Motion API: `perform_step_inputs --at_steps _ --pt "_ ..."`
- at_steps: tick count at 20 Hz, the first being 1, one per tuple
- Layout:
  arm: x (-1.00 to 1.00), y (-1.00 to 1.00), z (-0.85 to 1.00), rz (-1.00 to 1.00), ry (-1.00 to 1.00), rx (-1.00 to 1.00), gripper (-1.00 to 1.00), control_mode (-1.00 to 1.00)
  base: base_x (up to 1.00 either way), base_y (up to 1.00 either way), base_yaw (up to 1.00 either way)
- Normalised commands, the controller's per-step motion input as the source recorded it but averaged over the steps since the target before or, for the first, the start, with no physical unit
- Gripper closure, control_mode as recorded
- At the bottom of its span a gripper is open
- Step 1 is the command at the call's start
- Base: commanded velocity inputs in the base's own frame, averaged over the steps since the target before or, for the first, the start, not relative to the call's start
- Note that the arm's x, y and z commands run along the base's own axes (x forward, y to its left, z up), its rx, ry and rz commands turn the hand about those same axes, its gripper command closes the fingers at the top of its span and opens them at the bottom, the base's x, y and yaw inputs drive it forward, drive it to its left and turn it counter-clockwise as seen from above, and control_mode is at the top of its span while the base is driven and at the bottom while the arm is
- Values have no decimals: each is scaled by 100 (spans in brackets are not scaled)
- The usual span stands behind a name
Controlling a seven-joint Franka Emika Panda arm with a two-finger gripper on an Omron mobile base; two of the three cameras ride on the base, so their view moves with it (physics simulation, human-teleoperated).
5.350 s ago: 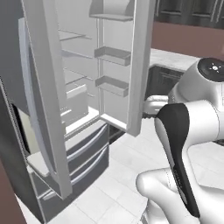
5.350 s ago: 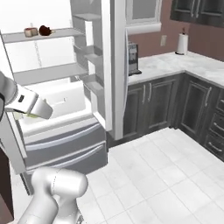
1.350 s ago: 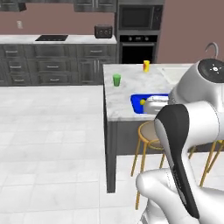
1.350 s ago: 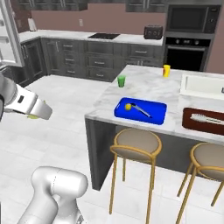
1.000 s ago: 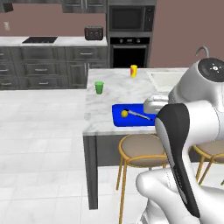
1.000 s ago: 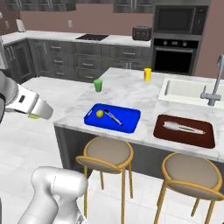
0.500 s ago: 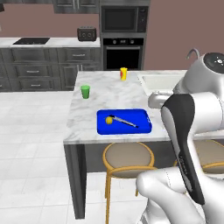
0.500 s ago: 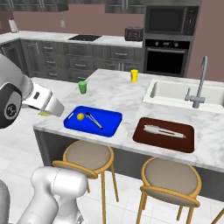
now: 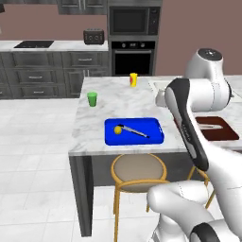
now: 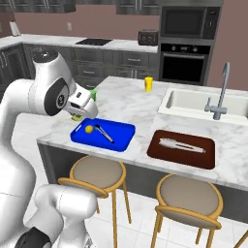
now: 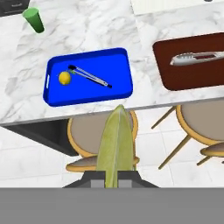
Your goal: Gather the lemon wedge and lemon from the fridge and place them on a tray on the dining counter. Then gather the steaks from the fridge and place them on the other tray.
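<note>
On the counter (image 10: 126,104) two trays lie side by side near the front edge: one (image 10: 123,131) to the left, the other (image 10: 160,147) to the right. In the left tray a lemon (image 10: 89,129) lies left of tongs (image 10: 103,133). A second pair of tongs (image 10: 182,145) lies in the right tray. A sink (image 10: 193,104) sits behind the right tray. Two cups (image 9: 92,99) (image 9: 133,79) stand behind the left tray. Stools (image 10: 96,175) stand in front of the counter

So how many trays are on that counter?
2. The blue tray sits near the counter's front edge with a lemon and tongs in it; the brown tray lies beside it, in front of the sink.
</note>
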Motion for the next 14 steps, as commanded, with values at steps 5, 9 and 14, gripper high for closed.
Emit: perform_step_inputs --at_steps 5,9,14 --pt "100 0 -67 0 14 0 100 -100 0 0 0" --pt "100 0 -62 1 5 0 100 -100 0 0 0" --pt "95 0 -58 2 0 0 100 -100 0 0 0"
